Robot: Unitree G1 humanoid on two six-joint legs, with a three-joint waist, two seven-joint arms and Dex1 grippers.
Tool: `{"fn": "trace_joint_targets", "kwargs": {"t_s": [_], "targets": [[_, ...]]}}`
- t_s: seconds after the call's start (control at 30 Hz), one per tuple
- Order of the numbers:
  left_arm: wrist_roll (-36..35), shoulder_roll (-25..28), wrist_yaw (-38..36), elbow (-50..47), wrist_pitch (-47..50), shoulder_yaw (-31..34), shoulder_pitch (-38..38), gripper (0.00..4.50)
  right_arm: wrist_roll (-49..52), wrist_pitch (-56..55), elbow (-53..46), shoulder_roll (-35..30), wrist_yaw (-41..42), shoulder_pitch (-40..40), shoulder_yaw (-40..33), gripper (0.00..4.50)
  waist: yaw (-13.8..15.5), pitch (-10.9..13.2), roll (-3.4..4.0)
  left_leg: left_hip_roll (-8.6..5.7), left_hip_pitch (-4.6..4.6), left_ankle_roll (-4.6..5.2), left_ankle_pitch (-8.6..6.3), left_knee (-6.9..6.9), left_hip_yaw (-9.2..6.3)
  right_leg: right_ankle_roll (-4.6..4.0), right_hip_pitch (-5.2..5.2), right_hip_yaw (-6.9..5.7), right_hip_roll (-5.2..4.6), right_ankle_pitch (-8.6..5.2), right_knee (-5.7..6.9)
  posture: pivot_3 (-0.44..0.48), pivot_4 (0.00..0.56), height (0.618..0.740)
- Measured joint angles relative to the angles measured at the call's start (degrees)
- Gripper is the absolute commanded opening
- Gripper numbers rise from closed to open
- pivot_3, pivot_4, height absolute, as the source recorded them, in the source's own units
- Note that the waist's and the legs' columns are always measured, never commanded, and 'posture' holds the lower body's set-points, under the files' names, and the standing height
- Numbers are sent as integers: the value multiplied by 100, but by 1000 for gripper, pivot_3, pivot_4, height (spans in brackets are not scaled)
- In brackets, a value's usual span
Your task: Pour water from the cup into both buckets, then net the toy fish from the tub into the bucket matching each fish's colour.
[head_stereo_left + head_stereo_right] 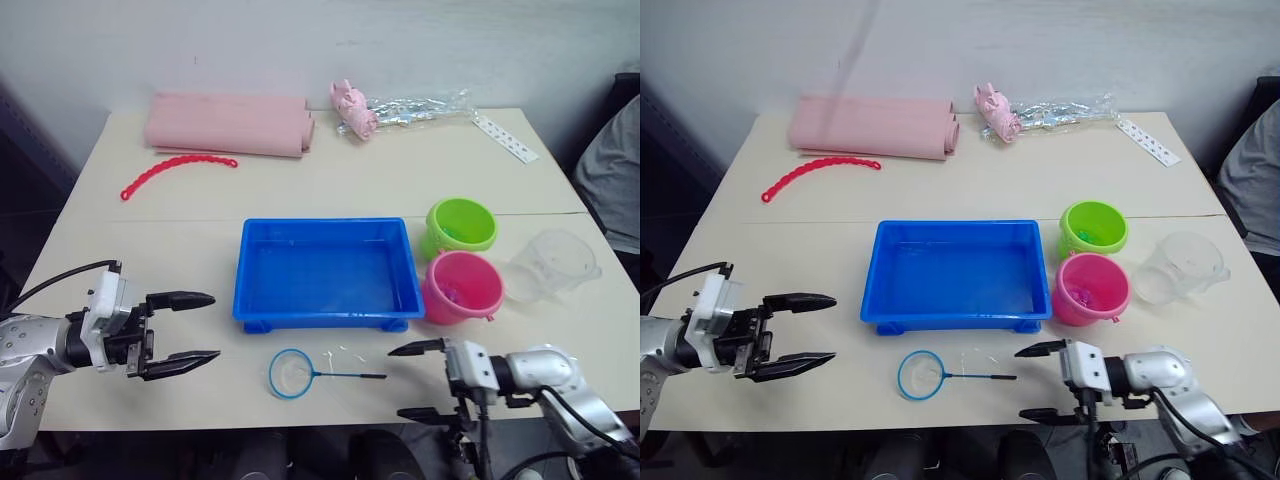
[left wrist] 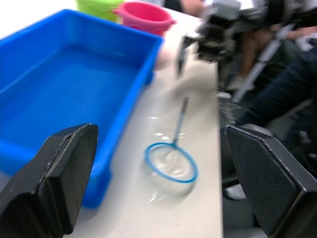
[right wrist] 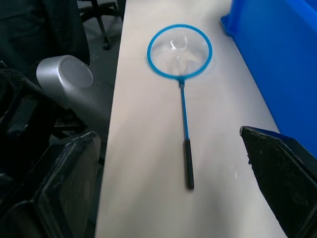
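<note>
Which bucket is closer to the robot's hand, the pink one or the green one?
The pink bucket. It sits just ahead of the right gripper; the green bucket stands behind it, farther away.

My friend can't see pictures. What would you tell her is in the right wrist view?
A small blue-rimmed net lies flat on a pale table, its thin handle pointing toward the camera and lying between the right gripper's two wide-open black jaws. The corner of a bright blue tub sits beside the net, and a silver robot arm shows past the table's edge.
</note>
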Motion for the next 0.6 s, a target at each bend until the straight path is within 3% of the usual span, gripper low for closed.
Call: {"fn": "trace_joint_targets", "kwargs": {"t_s": [0.1,0.13,0.17,0.3,0.43,0.6], "targets": [[396,-13,43,201,-462,214,442,4500,373,166,-319,-520,55,551,-924,4487,-1,0,-2,1,3,0,0,-3,2,0,2,-1,2,0,-4,0,150,740],[449,-14,48,253,-536,242,479,4500,452,194,-378,-551,57,623,-1089,4487,4,0,-2,1,2,1,0,-4,2,0,2,-3,2,0,-4,0,150,740],[632,-73,112,477,-811,426,701,4500,709,273,-520,-642,55,914,-1736,4487,10,0,-2,2,2,3,-2,-5,1,0,4,-3,1,0,-8,0,150,740],[975,-368,310,1077,-1520,650,953,4500,846,358,-436,-777,58,1091,-2652,4487,10,-1,-5,1,3,38,-28,-1,5,1,8,-1,-3,0,-11,0,150,740],[1301,-403,652,1806,-1977,717,824,4500,766,264,-58,-876,55,875,-3045,4487,10,-1,-8,1,3,39,-30,0,3,0,6,-3,-3,1,-7,0,150,740],[1462,-403,929,1978,-2299,755,565,4500,573,237,363,-966,130,616,-3064,4487,18,-2,-8,-1,1,22,-23,1,4,1,6,-5,-9,1,-8,0,150,740]]}}
